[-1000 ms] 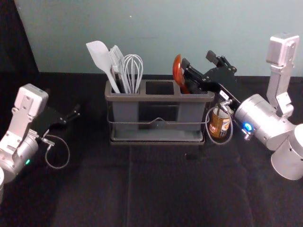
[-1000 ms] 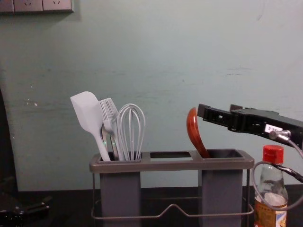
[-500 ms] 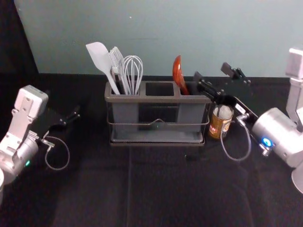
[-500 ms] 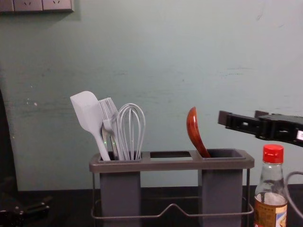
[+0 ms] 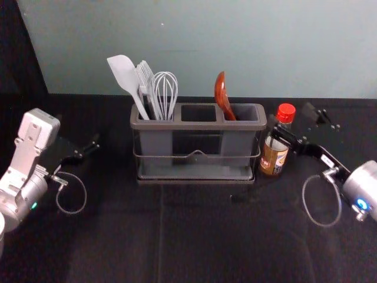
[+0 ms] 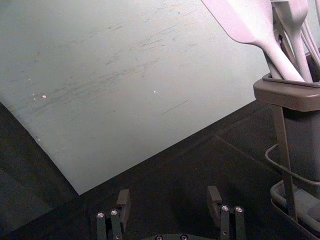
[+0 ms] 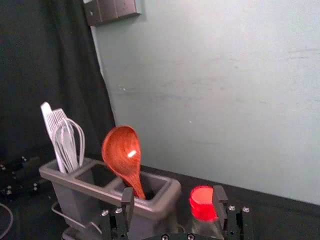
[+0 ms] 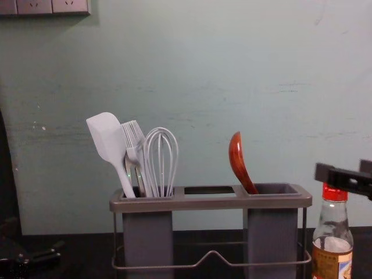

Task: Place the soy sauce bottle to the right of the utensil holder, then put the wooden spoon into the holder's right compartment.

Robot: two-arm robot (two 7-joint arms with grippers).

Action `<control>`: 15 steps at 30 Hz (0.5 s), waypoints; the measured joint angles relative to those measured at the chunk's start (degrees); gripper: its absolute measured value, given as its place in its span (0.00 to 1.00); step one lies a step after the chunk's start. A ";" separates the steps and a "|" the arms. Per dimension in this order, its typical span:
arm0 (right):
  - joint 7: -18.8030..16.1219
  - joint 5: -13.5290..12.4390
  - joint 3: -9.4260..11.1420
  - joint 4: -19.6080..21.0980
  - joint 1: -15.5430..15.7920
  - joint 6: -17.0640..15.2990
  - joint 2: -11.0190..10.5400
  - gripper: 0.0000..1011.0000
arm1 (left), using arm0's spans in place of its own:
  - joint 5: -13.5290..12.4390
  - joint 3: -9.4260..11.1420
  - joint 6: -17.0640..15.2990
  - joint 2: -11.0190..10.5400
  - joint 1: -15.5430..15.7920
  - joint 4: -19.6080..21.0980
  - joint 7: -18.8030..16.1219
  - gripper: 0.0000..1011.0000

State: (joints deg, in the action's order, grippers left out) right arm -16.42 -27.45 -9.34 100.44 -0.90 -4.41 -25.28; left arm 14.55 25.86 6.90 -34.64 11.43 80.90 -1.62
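Wooden spoon (image 5: 221,93) partly hidden in holder (image 5: 198,125); right gripper (image 5: 291,117) near bottle (image 5: 273,158).

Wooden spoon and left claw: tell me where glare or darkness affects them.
Right wrist view: a small white glint on the wooden spoon's bowl; left wrist view: the left claw is dark against the dark tablecloth; chest view: it nearly merges into the dark lower left corner.
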 joint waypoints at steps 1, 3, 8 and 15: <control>0.00 -0.05 0.20 0.00 0.30 0.11 -0.11 0.99 | 0.00 0.00 0.00 0.00 0.00 0.00 0.00 0.99; 0.04 -0.06 0.75 -0.03 1.05 0.40 -0.47 0.99 | 0.00 0.00 0.00 0.00 0.00 0.00 0.00 0.99; 0.58 1.04 1.53 -0.68 2.36 1.41 -0.99 0.99 | 0.00 0.00 0.00 0.00 0.00 0.00 0.00 0.99; 2.48 5.73 1.71 -3.05 3.34 4.53 -0.24 0.99 | 0.00 0.00 0.00 0.00 0.00 0.00 0.00 0.99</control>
State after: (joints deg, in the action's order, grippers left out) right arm -13.94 -21.72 -7.62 97.39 2.44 0.13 -25.52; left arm 14.55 25.86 6.90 -34.64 11.43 80.90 -1.62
